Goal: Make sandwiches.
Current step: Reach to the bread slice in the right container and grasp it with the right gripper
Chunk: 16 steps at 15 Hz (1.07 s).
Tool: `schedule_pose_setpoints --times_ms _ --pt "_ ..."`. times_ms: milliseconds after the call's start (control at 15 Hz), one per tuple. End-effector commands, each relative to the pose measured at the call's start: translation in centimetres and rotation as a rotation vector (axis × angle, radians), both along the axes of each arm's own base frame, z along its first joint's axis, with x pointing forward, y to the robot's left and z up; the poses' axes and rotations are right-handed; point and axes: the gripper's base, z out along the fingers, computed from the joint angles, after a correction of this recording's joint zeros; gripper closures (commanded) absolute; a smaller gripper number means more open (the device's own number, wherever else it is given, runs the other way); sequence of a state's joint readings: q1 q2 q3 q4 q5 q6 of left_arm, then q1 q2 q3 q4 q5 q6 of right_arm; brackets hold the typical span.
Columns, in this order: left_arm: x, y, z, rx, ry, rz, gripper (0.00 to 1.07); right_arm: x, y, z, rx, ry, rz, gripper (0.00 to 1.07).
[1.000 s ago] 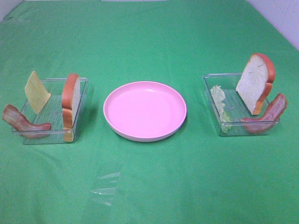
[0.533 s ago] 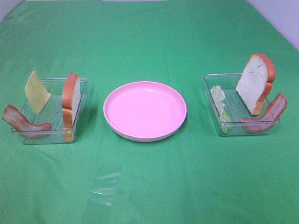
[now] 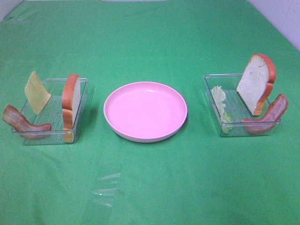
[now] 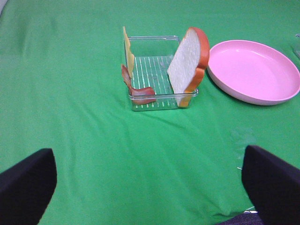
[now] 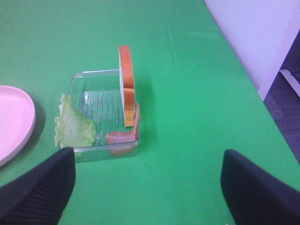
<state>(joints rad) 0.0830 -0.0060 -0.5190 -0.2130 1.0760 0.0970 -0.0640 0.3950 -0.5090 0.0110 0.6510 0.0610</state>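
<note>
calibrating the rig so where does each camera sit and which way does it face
Exterior high: mounted high, looking down on the cloth, with the pink plate between the left tray and right tray; no arm shows.
Left wrist: on the left arm, facing the left tray with its bread slice; the open left gripper shows.
Right wrist: on the right arm, facing the right tray with its lettuce; the open right gripper shows.
Shared: all three views show the pink plate.
</note>
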Motion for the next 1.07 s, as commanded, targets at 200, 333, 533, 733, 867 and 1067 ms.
schedule_pose_setpoints --times_ms 200,333,533,733,867,1067 --pt "-0.2 0.0 0.0 -0.007 -0.013 0.001 0.06 6.0 -0.5 1.4 -0.059 0.051 0.024 0.2" --pt "-0.2 0.0 0.0 -0.007 -0.013 0.001 0.06 10.0 -0.8 2.9 -0.058 0.141 0.036 0.2" --pt "-0.2 0.0 0.0 -0.007 -0.013 0.001 0.06 15.5 -1.1 3.7 -0.046 0.292 0.041 0.2" --pt "-0.2 0.0 0.0 -0.007 -0.013 0.001 0.06 21.0 -1.3 3.4 -0.009 0.425 0.048 0.2" --pt "-0.2 0.0 0.0 -0.007 -0.013 0.001 0.06 23.2 -1.3 3.0 0.026 0.469 0.053 0.2" --pt "-0.2 0.0 0.0 -0.007 -0.013 0.001 0.06 27.2 -1.2 1.4 0.048 0.54 0.089 0.2"
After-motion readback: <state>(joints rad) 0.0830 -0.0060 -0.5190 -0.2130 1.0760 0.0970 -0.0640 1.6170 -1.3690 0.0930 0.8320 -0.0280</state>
